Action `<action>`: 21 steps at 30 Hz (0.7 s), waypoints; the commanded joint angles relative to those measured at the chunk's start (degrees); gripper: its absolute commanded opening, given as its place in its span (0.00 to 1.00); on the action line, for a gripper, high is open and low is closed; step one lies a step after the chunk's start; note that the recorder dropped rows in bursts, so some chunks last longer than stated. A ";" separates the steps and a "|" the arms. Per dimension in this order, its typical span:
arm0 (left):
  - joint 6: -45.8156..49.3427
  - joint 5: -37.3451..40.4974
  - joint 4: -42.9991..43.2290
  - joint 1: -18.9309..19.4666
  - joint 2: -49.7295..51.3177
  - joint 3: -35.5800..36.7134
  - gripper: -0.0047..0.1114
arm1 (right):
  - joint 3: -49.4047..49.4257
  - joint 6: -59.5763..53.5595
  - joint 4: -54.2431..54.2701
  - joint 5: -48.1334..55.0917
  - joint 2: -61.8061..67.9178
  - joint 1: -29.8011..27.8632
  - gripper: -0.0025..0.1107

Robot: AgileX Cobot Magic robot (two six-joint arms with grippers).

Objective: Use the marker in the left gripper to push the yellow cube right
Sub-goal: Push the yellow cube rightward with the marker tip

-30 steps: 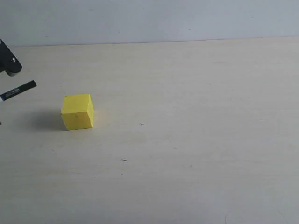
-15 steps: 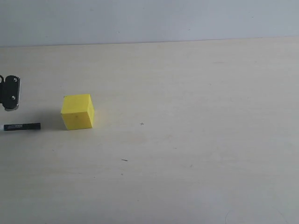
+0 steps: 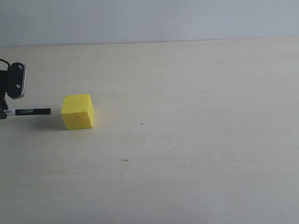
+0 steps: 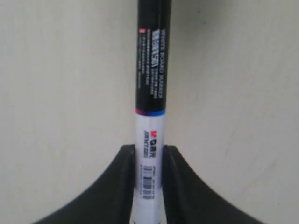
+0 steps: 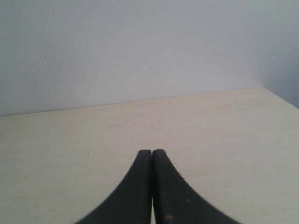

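Small bright yellow matte cube [image 3: 77,111] sits left of centre on a pale wooden tabletop [image 3: 196,140] before a plain grey-white wall [image 3: 140,18]. The black two-fingered left gripper [image 4: 149,156], mostly cut off in the exterior view, clamps a slim white-and-black marker [image 3: 32,111]. The marker's tip has come nearer the unmoved cube, with a gap left. The right gripper [image 5: 152,156] is pressed closed, empty.

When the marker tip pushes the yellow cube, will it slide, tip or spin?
The yellow cube sits flat on the smooth table, so it will probably slide, not roll. The marker is aimed near mid-height of its side face, so tipping seems unlikely; an off-centre touch might turn it.
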 commanded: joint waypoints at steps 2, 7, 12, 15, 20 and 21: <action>0.83 -1.08 -1.46 0.19 1.44 -0.32 0.04 | 0.24 -0.11 0.00 -0.27 -0.37 -0.48 0.02; 1.99 -1.45 -2.55 -3.07 2.48 -0.32 0.04 | 0.24 -0.11 0.00 -0.27 -0.37 -0.48 0.02; 3.08 -3.31 -5.12 -10.21 2.48 -0.93 0.04 | 0.24 -0.11 0.00 -0.27 -0.37 -0.48 0.02; 2.84 -3.73 -5.27 -11.74 2.48 -1.02 0.04 | 0.24 -0.11 0.00 -0.27 -0.37 -0.48 0.02; 0.37 -3.10 -5.10 -7.75 1.83 -1.04 0.04 | 0.24 -0.11 0.00 -0.27 -0.37 -0.48 0.02; -0.10 -2.69 -5.10 -6.38 1.41 -1.04 0.04 | 0.24 -0.11 0.00 -0.27 -0.37 -0.48 0.02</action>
